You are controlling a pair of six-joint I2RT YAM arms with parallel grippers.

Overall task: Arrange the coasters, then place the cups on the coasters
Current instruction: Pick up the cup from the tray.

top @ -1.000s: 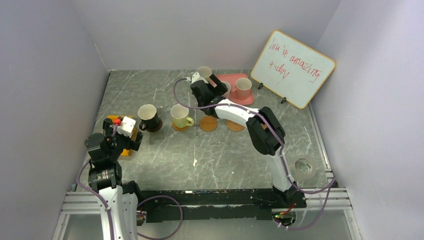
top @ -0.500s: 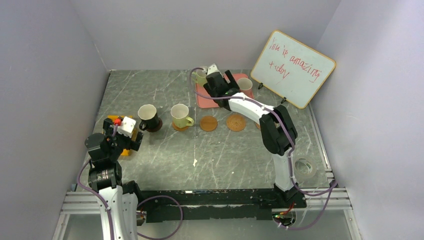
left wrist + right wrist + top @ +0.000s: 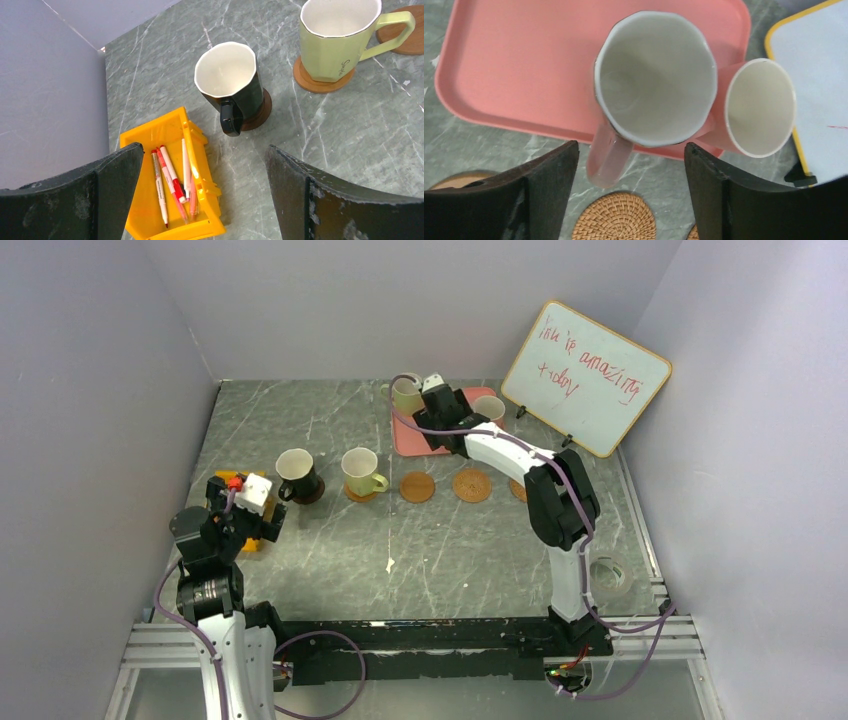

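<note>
Poised with right gripper [image 3: 630, 150] spread either side of pink cup [image 3: 655, 75] on tray [image 3: 524, 60], frame centre, unclamped, presumably for carrying to bare coaster [image 3: 614, 217] below, with left gripper [image 3: 203, 150] likewise spread.

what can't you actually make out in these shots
- Top view: the right arm hides the pink mug under the right gripper and most of a third bare coaster.
- Top view: the left gripper covers most of the yellow bin.
- Right wrist view: the frame edge cuts off the whiteboard.
</note>
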